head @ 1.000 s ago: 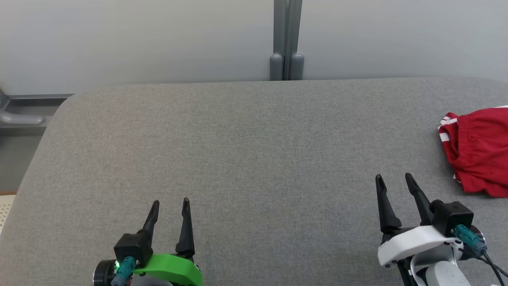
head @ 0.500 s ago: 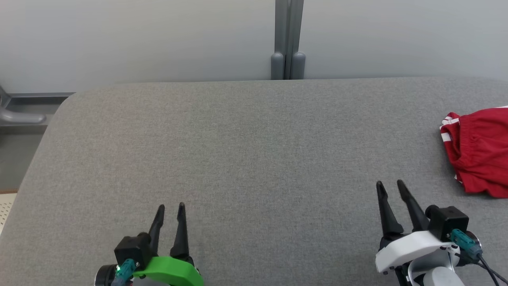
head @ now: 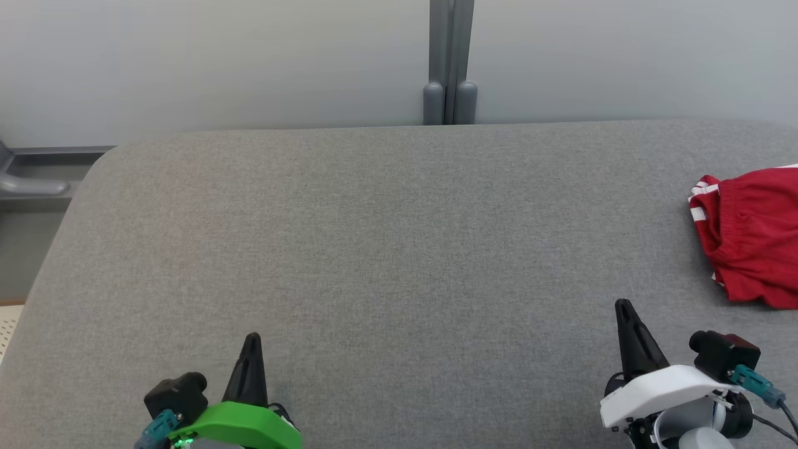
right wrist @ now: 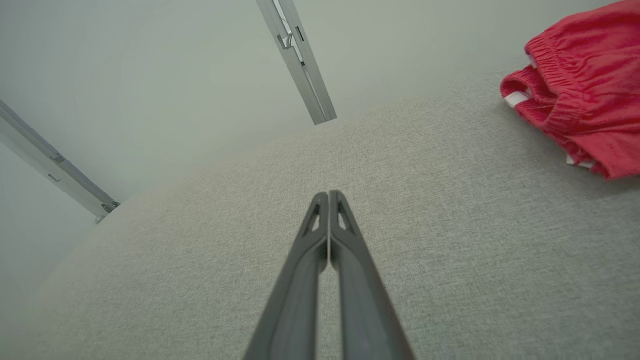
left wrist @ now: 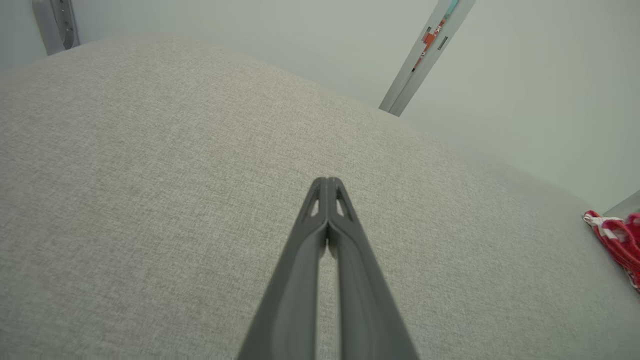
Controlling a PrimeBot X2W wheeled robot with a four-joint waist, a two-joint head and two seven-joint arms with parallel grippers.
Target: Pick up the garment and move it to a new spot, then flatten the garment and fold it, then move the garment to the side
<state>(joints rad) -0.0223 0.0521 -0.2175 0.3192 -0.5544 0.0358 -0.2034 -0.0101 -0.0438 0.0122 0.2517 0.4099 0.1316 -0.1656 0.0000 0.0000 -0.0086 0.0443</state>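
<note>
L pincer (head: 252, 342) & R pincer (head: 624, 308) are pictured pressed together, empty, over tabletop (head: 386, 237). Red garment (head: 751, 237) is seen crumpled at R edge.

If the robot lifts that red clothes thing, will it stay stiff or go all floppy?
Probably floppy: the red garment lies crumpled in soft folds. Likely light, being thin cloth. Pushed, it'd probably bunch up, not roll.

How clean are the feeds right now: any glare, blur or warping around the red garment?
Head view: even soft light, no glare, sharp; the garment is cut by the right edge. Left wrist view: wide-angle bows the table; the garment is a small, soft sliver at the edge. Right wrist view: same bowing; garment crisp, with a faint shadow beneath.
</note>
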